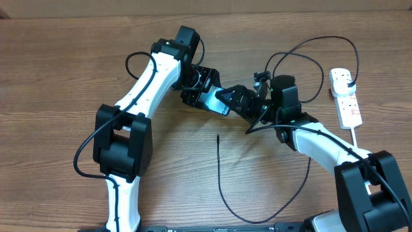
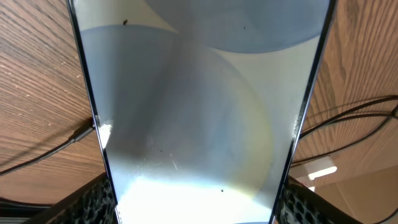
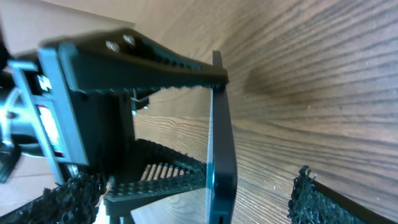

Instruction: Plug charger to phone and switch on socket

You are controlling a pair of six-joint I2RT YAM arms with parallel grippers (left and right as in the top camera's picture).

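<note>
Wooden table (image 1: 58,58), phone (image 1: 213,100) in left jaws, charger (image 1: 218,161) loose nearby, socket (image 1: 348,104) aside

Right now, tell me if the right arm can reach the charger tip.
Probably yes: the charger tip lies uncovered on the table, close to the open right gripper, with bare wood between them.

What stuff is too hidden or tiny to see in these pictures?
Overhead: the phone is mostly covered by the left pincer and right pincer; its charging hole is hidden.
Overhead: the socket has switches too small to tell on or off.
Left wrist: the phone fills the view; both ends are cut off by the edges.
Right wrist: the phone shows edge-on, so its screen is unseen.
</note>
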